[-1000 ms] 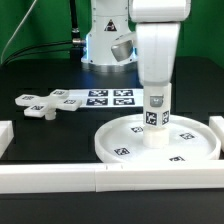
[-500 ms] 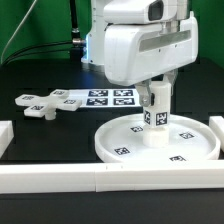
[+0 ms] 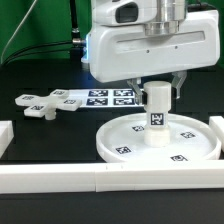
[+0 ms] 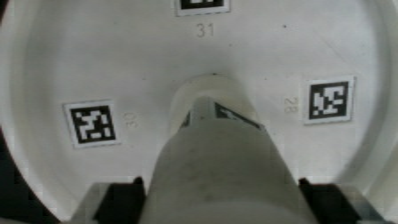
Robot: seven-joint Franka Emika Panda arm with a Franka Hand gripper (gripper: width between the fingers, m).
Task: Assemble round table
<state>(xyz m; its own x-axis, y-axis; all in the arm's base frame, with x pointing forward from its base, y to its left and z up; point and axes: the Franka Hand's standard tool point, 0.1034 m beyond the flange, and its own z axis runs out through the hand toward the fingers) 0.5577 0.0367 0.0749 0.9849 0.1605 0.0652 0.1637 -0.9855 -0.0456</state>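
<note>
The large rimmed round disc [image 3: 125, 143] lies flat on the dark table at the exterior view's right. The thick cylindrical leg [image 3: 156, 112] stands upright on the disc's centre. My gripper [image 3: 157, 92] comes straight down over the leg and is shut on its upper part, one dark finger on each side. In the wrist view the leg [image 4: 217, 150] runs down between the fingers [image 4: 121, 202] to the disc [image 4: 107, 60]. The cross-shaped four-arm piece [image 3: 40, 103] lies apart on the table at the exterior view's left.
The marker board [image 3: 105, 98] lies flat behind the disc, beside the cross-shaped piece. Long white border bars run along the front [image 3: 100, 178], with short ones at the left [image 3: 5, 135] and right [image 3: 217, 125]. The robot's base [image 3: 105, 50] stands at the back.
My hand has turned about the upright leg and now shows its broad side to the exterior view. The leg stays on the disc's centre and its top sits at the same height.
</note>
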